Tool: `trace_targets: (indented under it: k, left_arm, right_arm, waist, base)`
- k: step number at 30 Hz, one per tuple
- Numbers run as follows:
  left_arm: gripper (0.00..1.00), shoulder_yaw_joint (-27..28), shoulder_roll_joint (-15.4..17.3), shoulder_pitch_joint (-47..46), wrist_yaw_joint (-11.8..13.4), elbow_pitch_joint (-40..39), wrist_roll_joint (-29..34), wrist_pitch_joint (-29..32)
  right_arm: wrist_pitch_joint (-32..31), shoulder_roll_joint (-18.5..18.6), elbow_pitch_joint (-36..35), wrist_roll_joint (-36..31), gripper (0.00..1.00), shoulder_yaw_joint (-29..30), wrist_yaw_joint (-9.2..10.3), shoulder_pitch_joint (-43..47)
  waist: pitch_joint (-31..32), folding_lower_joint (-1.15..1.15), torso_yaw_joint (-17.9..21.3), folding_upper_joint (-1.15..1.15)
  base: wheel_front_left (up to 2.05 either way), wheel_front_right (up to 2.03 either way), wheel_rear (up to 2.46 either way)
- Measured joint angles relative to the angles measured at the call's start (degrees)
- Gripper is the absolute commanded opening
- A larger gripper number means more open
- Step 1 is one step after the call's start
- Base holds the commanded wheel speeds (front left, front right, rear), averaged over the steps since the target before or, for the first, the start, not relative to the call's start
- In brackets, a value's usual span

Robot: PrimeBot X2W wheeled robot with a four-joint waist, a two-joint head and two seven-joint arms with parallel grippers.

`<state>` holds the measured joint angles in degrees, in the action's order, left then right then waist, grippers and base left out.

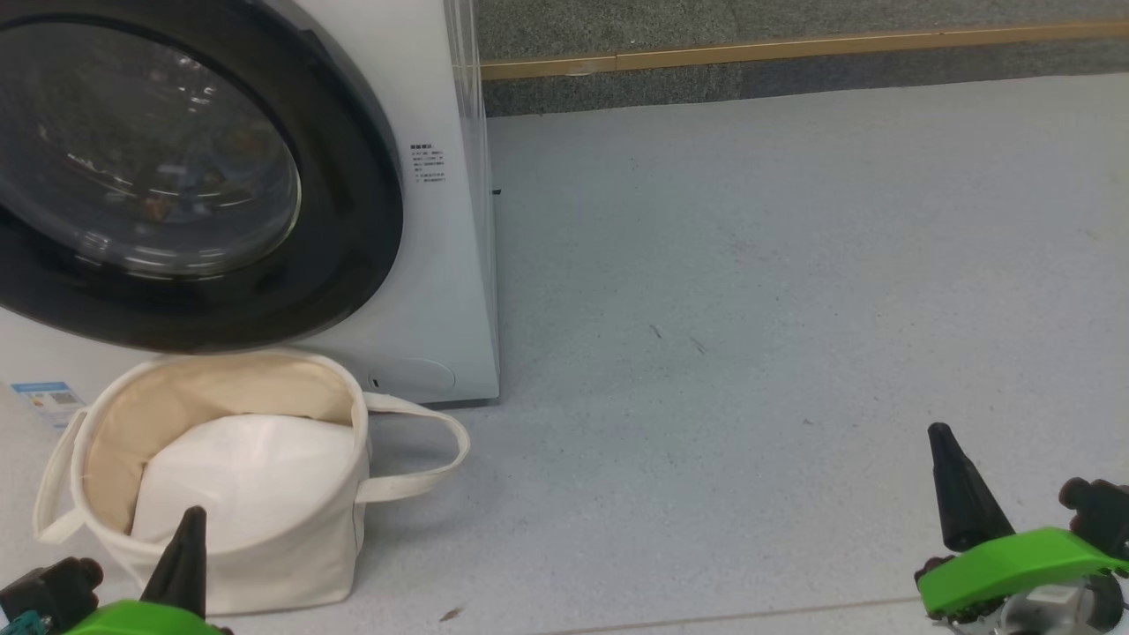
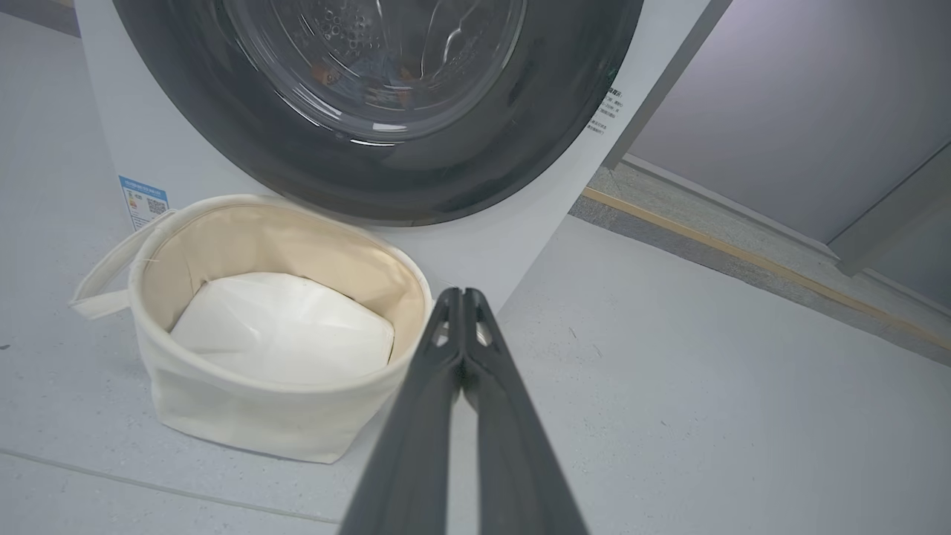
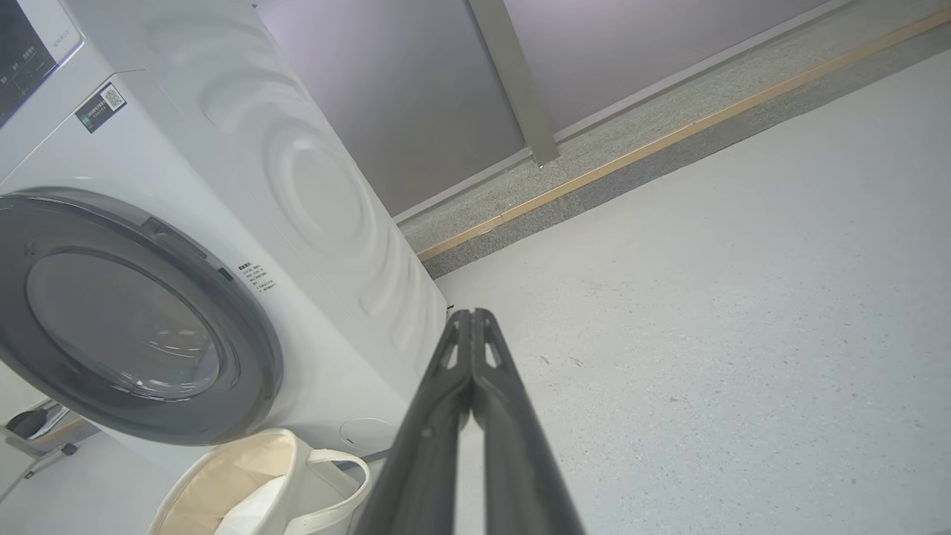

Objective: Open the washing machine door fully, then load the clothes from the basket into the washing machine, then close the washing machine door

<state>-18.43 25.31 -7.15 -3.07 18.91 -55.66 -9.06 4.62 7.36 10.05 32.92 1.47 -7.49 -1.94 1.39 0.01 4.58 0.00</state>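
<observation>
**Ana:** Nearest the robot first. How do its pincers stand?

**Ben:** The left gripper (image 2: pixel 462 297) has its two dark fingers pressed together along their length, with nothing between them. In the head view it rises at the lower left, its tip in front of the near wall of the basket (image 2: pixel 245 423). The right gripper (image 3: pixel 472 316) is pinched together the same way and carries nothing. It sits at the lower right on its green mount (image 1: pixel 1014 551), over bare floor (image 1: pixel 750 309), well apart from the basket.

**Ana:** And the basket itself?

**Ben:** It stands upright on the floor just in front of the washing machine (image 1: pixel 441 265), below the porthole. Whether the two touch cannot be told. A white pad (image 2: pixel 286 327) lies inside it, tilted against the cream lining. One strap handle (image 1: pixel 432 459) loops out on the side toward the open floor.

**Ana:** Beyond that?

**Ben:** The washing machine door (image 1: pixel 353 220) lies flush against the machine's front, its glossy black rim around the glass bowl. Small orange-brown specks (image 1: pixel 154 207) show dimly behind the glass; what they belong to is too dark to tell. A blue label (image 2: pixel 143 199) sits low on the front panel, beside the basket.

**Ana:** Farthest back?

**Ben:** A wood-coloured strip (image 1: pixel 794 48) runs along a speckled grey ledge, with a grey wall (image 3: pixel 416 89) above it.
</observation>
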Motion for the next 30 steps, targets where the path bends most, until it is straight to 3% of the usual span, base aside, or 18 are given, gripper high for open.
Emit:
trace_targets:
  k: [30]
  left_arm:
    - [0.00,6.73,-7.16,0.20,-1.04,-0.78,-11.61,4.56]
  right_arm:
    - [-3.56,-1.52,1.81,18.52,0.00,1.93,0.01,-0.09]
  waist:
    - [-0.50,0.00,-1.45,0.00]
  base:
    - [0.00,0.00,0.00]
